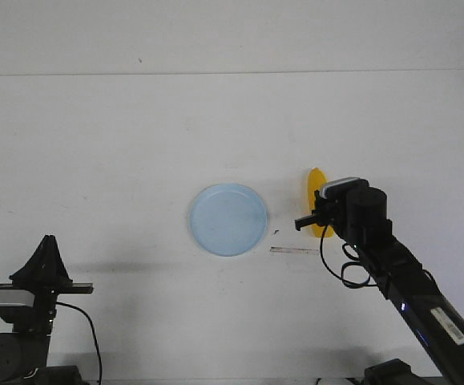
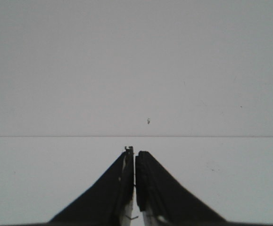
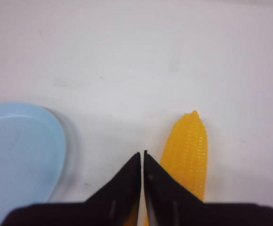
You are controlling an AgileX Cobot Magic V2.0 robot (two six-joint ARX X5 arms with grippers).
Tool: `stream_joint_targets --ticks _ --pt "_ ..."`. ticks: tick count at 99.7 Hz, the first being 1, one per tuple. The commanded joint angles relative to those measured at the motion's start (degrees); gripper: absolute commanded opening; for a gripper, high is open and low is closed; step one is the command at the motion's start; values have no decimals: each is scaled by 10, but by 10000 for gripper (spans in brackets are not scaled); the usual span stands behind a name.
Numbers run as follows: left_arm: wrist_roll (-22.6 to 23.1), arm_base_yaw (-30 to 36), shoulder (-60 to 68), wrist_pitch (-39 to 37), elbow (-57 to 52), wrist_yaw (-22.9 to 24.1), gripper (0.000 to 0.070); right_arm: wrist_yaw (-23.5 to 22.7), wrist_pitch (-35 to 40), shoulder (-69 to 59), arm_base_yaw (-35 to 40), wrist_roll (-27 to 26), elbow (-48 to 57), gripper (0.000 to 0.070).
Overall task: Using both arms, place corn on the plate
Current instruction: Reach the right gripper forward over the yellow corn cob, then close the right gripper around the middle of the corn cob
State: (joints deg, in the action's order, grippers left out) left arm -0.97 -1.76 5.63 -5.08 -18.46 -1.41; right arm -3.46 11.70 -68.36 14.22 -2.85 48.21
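The yellow corn (image 1: 315, 189) lies on the white table just right of the pale blue plate (image 1: 227, 219), its pointed tip away from me. My right gripper (image 1: 305, 224) hovers over the corn's near end, between corn and plate, with its jaws shut and empty. In the right wrist view the corn (image 3: 188, 150) lies beside the shut gripper (image 3: 142, 154), partly behind one finger, and the plate (image 3: 18, 150) is on the other side. My left gripper (image 2: 135, 151) is shut and empty, and the left arm (image 1: 43, 277) rests at the near left, far from both.
A thin strip of tape or a mark (image 1: 292, 250) lies on the table near the right arm. The table's far edge (image 1: 232, 74) meets a white wall.
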Motion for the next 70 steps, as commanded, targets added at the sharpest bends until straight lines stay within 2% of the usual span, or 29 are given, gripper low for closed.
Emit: stream_joint_targets --ticks 1,10,22,30,46,57,70 --pt "3 -1 -1 -5 -3 1 4 18 19 -33 2 -10 42 11" --pt "3 -1 -1 -5 -3 1 4 50 82 -80 2 -38 99 51" --pt "3 -1 -1 -5 -3 1 4 65 185 -141 2 -78 183 229" --pt "3 -1 -1 -5 -3 1 4 64 256 -182 2 -83 241 329" --pt "3 -1 -1 -5 -3 1 4 65 384 -253 2 -88 335 456" --pt "3 -1 -1 -5 -3 1 4 64 417 -283 -1 -111 361 561" --pt "3 -1 -1 -5 -3 1 4 64 416 -301 -5 -117 363 580"
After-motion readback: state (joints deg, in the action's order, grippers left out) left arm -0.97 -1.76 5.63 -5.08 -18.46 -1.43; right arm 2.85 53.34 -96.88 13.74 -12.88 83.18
